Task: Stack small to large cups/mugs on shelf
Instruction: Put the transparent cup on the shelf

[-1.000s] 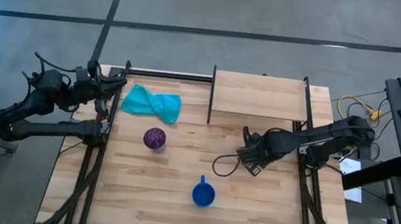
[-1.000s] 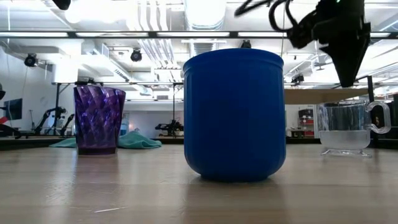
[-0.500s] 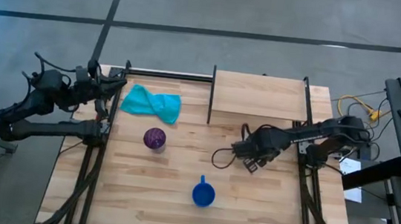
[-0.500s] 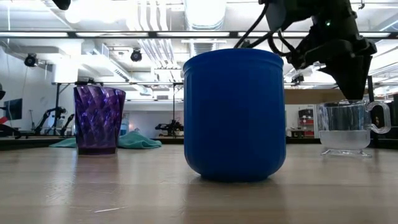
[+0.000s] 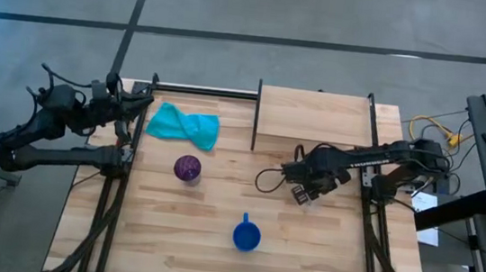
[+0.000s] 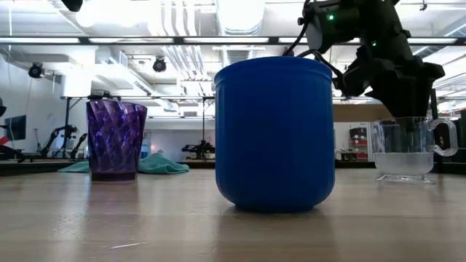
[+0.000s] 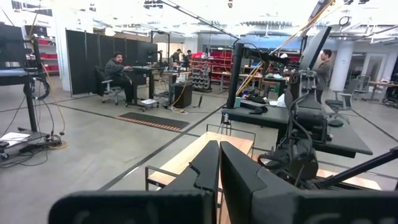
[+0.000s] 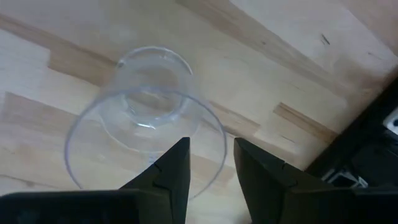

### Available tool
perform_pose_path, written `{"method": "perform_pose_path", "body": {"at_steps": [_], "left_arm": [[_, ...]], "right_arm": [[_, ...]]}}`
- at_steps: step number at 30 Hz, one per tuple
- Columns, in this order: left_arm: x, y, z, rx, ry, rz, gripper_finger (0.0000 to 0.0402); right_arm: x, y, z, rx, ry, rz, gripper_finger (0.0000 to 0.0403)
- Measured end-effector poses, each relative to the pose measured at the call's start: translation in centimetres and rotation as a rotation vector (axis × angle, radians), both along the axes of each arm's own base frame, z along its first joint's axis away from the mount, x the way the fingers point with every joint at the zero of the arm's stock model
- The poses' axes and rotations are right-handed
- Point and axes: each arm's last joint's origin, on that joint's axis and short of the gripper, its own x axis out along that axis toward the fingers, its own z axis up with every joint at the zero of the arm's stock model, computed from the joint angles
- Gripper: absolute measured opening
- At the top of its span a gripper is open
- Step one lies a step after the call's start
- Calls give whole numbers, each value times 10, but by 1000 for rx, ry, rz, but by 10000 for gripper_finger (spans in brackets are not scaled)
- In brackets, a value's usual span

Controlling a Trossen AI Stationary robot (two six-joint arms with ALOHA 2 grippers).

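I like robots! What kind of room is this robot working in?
Probably a big robot lab or workshop: more robot arms stand in the background, people sit at desks, and red parts bins fill shelves.

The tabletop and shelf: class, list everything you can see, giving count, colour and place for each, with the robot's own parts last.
Tumbler: one, purple, ribbed, upright on the table's left half.
Mug: one, bright blue, near the table's front edge.
Clear cup: one, transparent, upright on the table under the right gripper.
Cloth: one, teal, crumpled at the back left.
Shelf: one, pale wood, back right, nothing on it.
Table: one, striped wood.
Left gripper: fingers closed, parked off the table's left edge.
Right gripper: fingers apart astride the clear cup's rim.
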Motion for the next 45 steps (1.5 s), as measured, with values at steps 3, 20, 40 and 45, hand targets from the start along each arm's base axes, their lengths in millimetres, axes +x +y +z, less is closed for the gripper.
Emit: {"method": "perform_pose_path", "body": {"at_steps": [3, 20, 40, 45], "left_arm": [[0, 0, 0, 0, 0, 0, 0], [0, 0, 2, 4, -16, 0, 0], [0, 0, 5, 21, -50, 1, 0], [0, 0, 5, 15, -49, 1, 0]], "right_arm": [[0, -2, 0, 2, -1, 1, 117], [-2, -2, -4, 24, 3, 118, 54], [-20, -27, 90, -73, -136, 133, 9], [-45, -47, 127, -175, -216, 45, 9]]}}
